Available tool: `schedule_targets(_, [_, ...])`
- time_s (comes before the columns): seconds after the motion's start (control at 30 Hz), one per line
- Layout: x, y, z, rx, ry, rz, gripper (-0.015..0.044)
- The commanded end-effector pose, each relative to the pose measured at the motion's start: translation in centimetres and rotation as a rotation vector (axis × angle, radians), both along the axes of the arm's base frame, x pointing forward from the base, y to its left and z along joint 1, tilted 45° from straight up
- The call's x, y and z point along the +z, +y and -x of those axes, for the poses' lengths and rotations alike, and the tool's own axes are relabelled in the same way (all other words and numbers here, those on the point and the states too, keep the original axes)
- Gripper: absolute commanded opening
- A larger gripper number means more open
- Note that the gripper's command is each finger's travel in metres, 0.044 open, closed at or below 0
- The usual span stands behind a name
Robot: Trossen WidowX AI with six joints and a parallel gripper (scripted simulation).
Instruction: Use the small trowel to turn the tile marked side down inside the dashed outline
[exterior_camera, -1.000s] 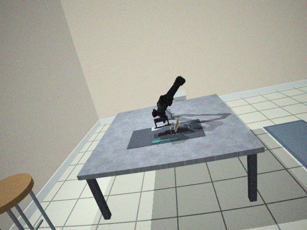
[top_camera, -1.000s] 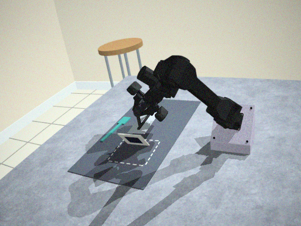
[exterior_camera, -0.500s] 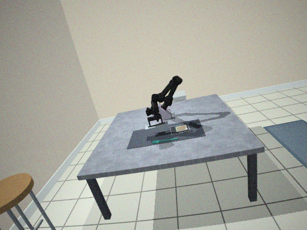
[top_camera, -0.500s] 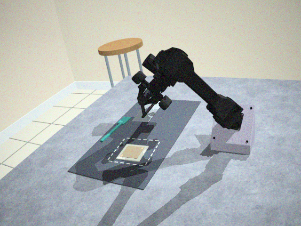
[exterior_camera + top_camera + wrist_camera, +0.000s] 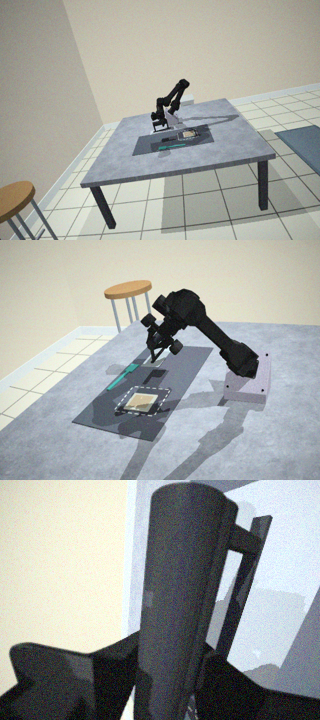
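The square tile (image 5: pixel 140 402) (image 5: pixel 189 133) lies flat inside the white dashed outline (image 5: pixel 151 388) on the dark mat (image 5: pixel 191 361) (image 5: pixel 144 147), with a plain tan face up. My gripper (image 5: pixel 155 354) (image 5: pixel 160 126) (image 5: pixel 171 633) is shut on the small trowel's dark grey handle (image 5: pixel 175 605). It holds the trowel at the mat's far end, well away from the tile. The trowel's pale blade (image 5: pixel 154 361) hangs low over the mat.
A teal flat tool (image 5: pixel 122 376) (image 5: pixel 171 146) lies on the mat's left side, beside the outline. The arm's pale base block (image 5: pixel 248 384) stands right of the mat. A wooden stool (image 5: pixel 127 289) (image 5: pixel 15 196) stands beyond the table. A blue rug (image 5: pixel 302 144) lies on the floor.
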State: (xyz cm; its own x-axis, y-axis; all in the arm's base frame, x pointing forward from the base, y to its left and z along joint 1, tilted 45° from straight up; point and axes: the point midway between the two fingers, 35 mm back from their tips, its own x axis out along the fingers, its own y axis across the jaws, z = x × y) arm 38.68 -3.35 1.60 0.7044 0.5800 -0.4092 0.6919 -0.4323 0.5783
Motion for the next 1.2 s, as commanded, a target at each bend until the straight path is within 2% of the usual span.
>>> schedule_targets(0.0, [0.2,-0.3,-0.2,0.000,-0.014,0.007,0.0000])
schedule_targets(0.97, [0.0,0.0,-0.1,-0.002,0.004,-0.001,0.0000])
schedule_targets(1.17, [-1.5,-0.7,-1.2,-0.077,0.130,-0.035,0.0000])
